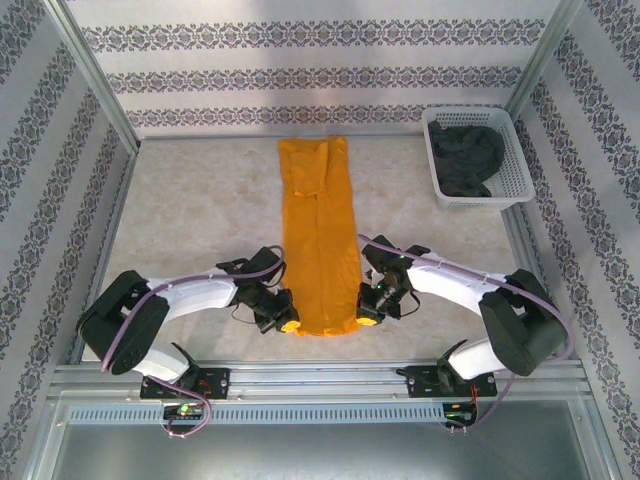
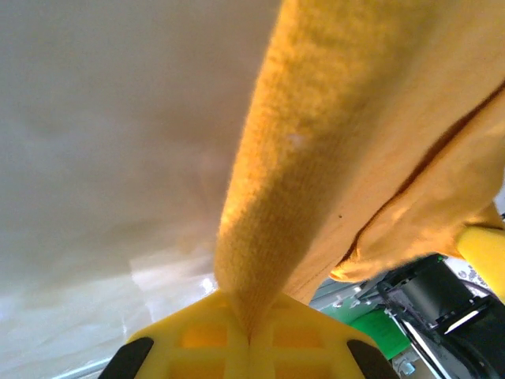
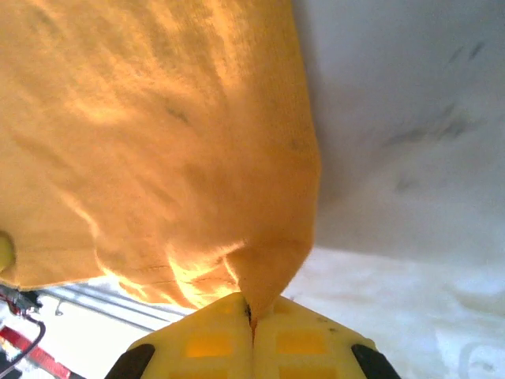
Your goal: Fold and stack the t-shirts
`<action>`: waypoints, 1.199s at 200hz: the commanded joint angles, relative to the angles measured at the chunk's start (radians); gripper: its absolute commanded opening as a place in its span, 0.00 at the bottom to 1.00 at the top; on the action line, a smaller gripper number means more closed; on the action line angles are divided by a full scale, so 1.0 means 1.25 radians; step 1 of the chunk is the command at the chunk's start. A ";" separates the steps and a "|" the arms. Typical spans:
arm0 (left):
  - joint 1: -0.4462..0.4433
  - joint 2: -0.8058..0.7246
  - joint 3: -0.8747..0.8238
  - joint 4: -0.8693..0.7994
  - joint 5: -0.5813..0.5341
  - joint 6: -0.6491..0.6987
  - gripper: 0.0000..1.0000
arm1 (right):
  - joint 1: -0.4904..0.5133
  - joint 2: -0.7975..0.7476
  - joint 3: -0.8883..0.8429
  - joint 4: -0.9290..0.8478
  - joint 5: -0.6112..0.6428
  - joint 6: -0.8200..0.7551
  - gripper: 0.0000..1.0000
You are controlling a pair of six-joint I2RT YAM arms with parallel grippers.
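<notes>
The mustard-orange t-shirt [image 1: 318,232] lies on the table as a long narrow strip running from the back toward the arms. My left gripper [image 1: 288,324] is shut on its near left corner, and the cloth [image 2: 316,158] rises out of the pinched yellow jaws. On the near right corner my right gripper [image 1: 368,320] is shut too, the orange fabric [image 3: 158,142] pinched between its yellow jaws. The dark charcoal t-shirt [image 1: 466,156] sits crumpled in the basket at the back right.
The white lattice basket [image 1: 505,181] stands at the back right against the patterned wall. Bare pale tabletop [image 1: 190,210] lies to either side of the strip. A metal rail [image 1: 320,378] runs along the near edge by the arm bases.
</notes>
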 commanded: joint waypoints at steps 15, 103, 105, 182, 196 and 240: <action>-0.024 -0.050 -0.052 0.075 0.050 -0.077 0.00 | 0.037 -0.053 0.012 -0.059 -0.058 0.032 0.00; 0.108 -0.130 0.116 0.004 -0.172 -0.064 0.00 | -0.086 -0.019 0.207 -0.072 0.027 0.044 0.00; 0.114 -0.127 0.117 0.015 -0.172 -0.067 0.00 | -0.090 -0.015 0.214 -0.069 0.027 0.044 0.00; 0.274 0.155 0.359 0.181 -0.158 -0.028 0.00 | -0.209 0.285 0.568 -0.024 0.051 -0.005 0.00; 0.297 0.208 0.413 0.184 -0.154 -0.014 0.00 | -0.220 0.346 0.635 -0.028 0.052 -0.009 0.00; 0.347 0.372 0.551 0.208 -0.134 0.017 0.00 | -0.255 0.519 0.791 -0.033 0.050 -0.007 0.00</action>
